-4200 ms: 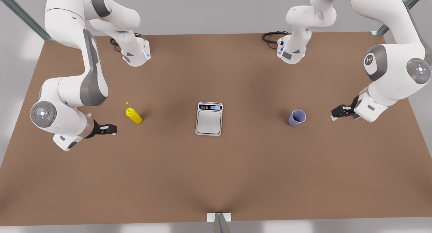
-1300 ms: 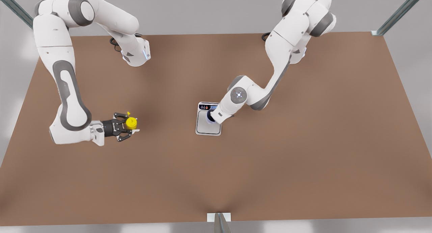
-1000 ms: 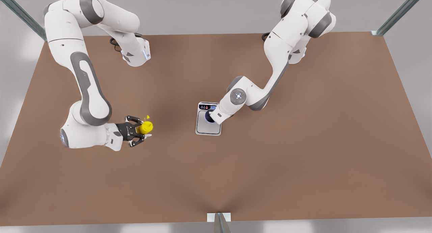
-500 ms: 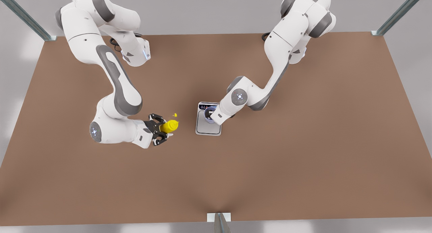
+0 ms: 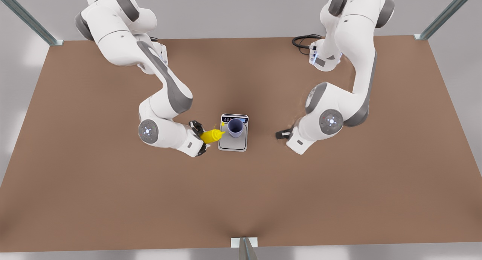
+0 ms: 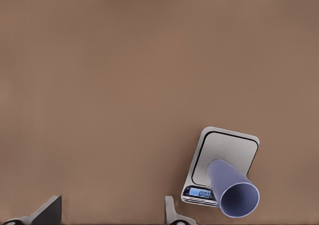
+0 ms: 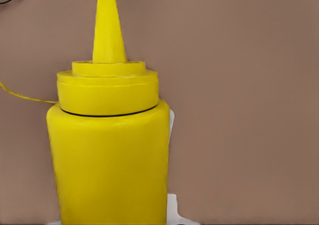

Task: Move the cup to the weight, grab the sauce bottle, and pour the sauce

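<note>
The small lavender-blue tapered cup (image 5: 235, 127) stands on the silver plate of the flat white-grey kitchen scale (image 5: 233, 144), so the pouring step is in hand. The right pincer (image 5: 201, 137) clasps the bright yellow squeeze bottle (image 5: 211, 135) just beside the scale, tilted, nozzle towards the cup. The left pincer (image 5: 280, 134) waits wide apart, off the scale's other side, above the brown worktop (image 5: 241, 199). Next the nozzle must come over the cup's mouth and tip further. The scale's lit digits are unreadable; nothing carries a brand.

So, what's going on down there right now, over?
Right gripper shut on sauce bottle, tipped, nozzle toward the cup. Cup upright on the weight. Left gripper open, waiting beside the weight. Nothing in the way.
</note>
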